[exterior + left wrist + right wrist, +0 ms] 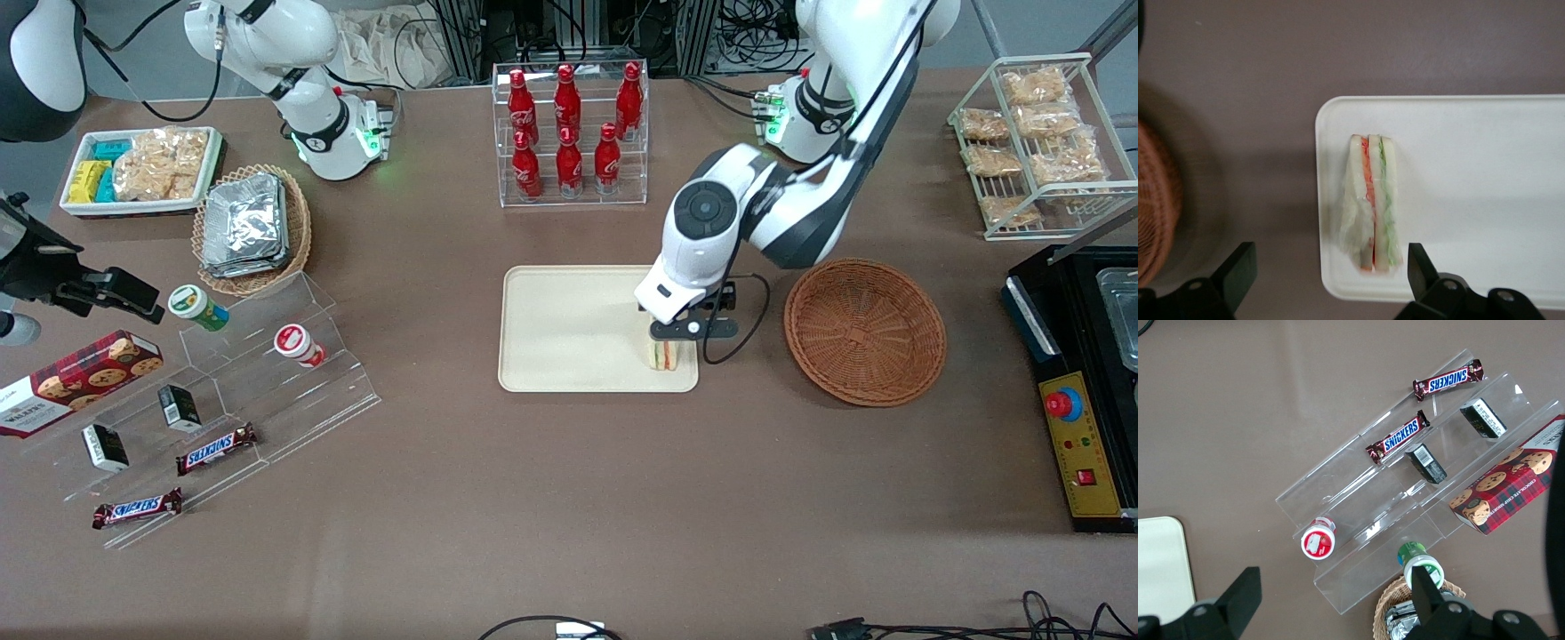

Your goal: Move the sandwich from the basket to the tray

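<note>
The sandwich stands on its edge on the cream tray, at the tray corner nearest the front camera and the basket. In the left wrist view the sandwich shows white bread with a red and a green layer, and it lies on the tray. My left gripper moves well above the sandwich. Its fingers are spread wide and touch nothing, so the gripper is open and empty. The reddish-brown wicker basket stands beside the tray toward the working arm's end, with nothing in it; its rim also shows in the left wrist view.
A clear rack of red bottles stands farther from the camera than the tray. A wire rack of snack bags and a black control box are at the working arm's end. An acrylic stand with snacks and a tan basket with foil packets lie toward the parked arm's end.
</note>
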{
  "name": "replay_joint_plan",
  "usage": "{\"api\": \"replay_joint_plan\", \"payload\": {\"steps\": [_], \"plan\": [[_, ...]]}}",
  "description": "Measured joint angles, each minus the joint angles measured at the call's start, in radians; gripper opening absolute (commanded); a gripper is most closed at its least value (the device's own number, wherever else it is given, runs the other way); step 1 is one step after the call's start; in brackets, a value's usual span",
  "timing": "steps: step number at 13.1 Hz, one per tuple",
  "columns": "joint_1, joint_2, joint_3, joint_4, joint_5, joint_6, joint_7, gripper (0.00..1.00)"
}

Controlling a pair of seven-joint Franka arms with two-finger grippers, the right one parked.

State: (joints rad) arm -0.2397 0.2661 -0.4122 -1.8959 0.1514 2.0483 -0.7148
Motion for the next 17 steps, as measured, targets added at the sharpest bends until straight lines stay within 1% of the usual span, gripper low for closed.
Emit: {"api": "replay_joint_plan", "payload": {"steps": [3,6,7,8,10,12,14,17], "plan": [[0.044,-0.102,0.0,0.121,-0.072,-0.192,0.055,1.0],[0.18,-0.215,0.006,0.163,-0.127,-0.296,0.201,1.0],[0.214,-0.252,0.024,0.163,-0.138,-0.327,0.257,1.0],[0.225,-0.286,0.075,0.163,-0.153,-0.358,0.315,1.0],[0.22,-0.338,0.223,0.16,-0.174,-0.408,0.429,1.0],[0.22,-0.369,0.332,0.15,-0.18,-0.423,0.476,1.0],[0.219,-0.383,0.386,0.143,-0.181,-0.442,0.534,1.0],[0.217,-0.384,0.39,0.146,-0.18,-0.444,0.566,1.0]]}}
